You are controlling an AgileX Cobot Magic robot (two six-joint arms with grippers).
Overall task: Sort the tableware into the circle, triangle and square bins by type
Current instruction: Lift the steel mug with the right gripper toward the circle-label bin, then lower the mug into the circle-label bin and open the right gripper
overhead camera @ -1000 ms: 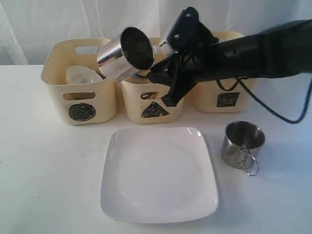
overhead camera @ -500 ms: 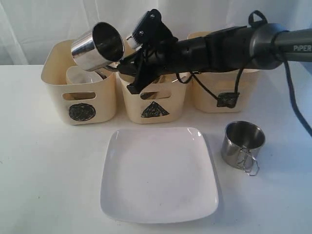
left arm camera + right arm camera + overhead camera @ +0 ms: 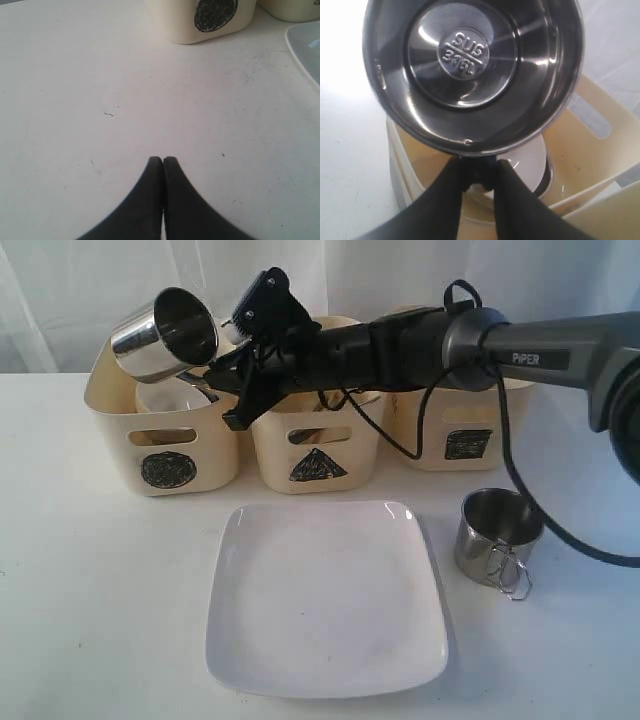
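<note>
white curtain (image 3: pixel 60 300) backdrop, white tabletop (image 3: pixel 90 620) — faint scuffs, cream bins (image 3: pixel 110 430) (image 3: pixel 275 455) (image 3: pixel 425 430) at rear

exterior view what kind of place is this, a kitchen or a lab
Probably a robot test bench, not a kitchen: a plain white table, a white curtain backdrop, and three cream plastic bins marked with drawn shapes.

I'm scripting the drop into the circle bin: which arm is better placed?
Right. Its jaws hold the mug tilted over the circle bin; the left jaws are shut and empty, low over the table.
</note>
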